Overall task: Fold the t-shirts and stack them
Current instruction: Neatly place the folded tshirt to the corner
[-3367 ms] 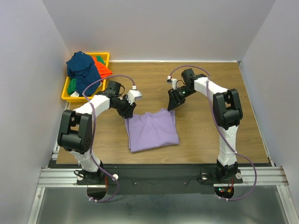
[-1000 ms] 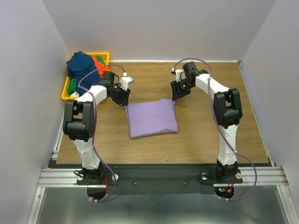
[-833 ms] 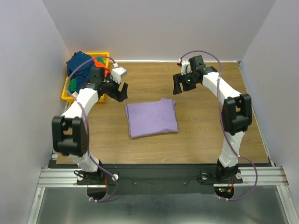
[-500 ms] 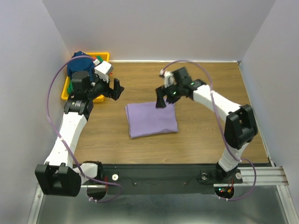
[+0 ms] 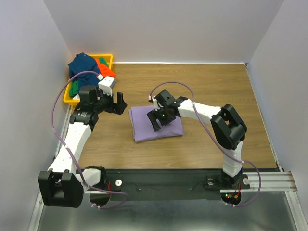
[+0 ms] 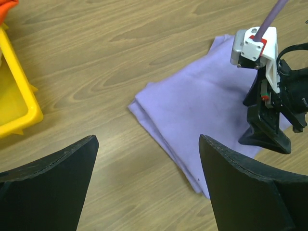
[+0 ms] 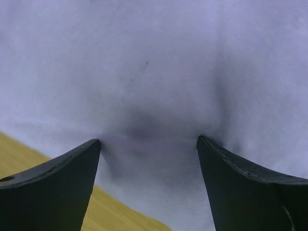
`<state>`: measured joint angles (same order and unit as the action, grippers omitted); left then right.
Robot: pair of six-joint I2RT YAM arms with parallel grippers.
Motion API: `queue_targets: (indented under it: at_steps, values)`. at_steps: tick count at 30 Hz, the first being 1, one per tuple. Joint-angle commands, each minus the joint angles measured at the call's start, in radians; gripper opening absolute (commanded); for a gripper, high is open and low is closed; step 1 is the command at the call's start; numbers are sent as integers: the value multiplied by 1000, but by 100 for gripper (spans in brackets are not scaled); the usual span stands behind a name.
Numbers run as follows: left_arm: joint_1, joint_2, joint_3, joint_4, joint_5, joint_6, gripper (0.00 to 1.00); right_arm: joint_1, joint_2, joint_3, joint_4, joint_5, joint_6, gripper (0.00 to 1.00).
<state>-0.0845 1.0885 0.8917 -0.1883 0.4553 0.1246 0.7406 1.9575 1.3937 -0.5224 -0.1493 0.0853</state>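
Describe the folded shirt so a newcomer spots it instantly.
On the wooden table, near its middle, lies one lavender t-shirt folded into a rectangle under the open right gripper. The other shirts are heaped, unfolded, in the yellow bin at the far left corner.

Wooden table (image 5: pixel 216 91) bears lavender t-shirt (image 5: pixel 143 128), yellow bin (image 5: pixel 69 99).

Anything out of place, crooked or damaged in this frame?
Nothing is damaged or spilled. The folded lavender shirt lies slightly skewed to the table edge, its layers stepped along one side. The right gripper rests on it with jaws open. The navy shirt heaps above the rim of the yellow bin.
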Motion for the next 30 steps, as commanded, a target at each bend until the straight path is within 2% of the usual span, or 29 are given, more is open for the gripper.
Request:
queue_targets:
  at_steps: [1,7,10,21,30]
  values:
    - [2,-33,13,33,-27,1,97,0,59,15,35,206,54,85]
    - [2,-18,30,9,-61,39,98,-33,72,-33,33,281,36,81]
    - [3,-13,29,9,-78,50,98,-110,51,-65,32,281,16,80]
    - [3,69,76,10,-87,64,98,-490,12,-114,9,298,-143,80]
    - [2,116,118,-16,-99,96,98,-814,168,50,-8,238,-318,81]
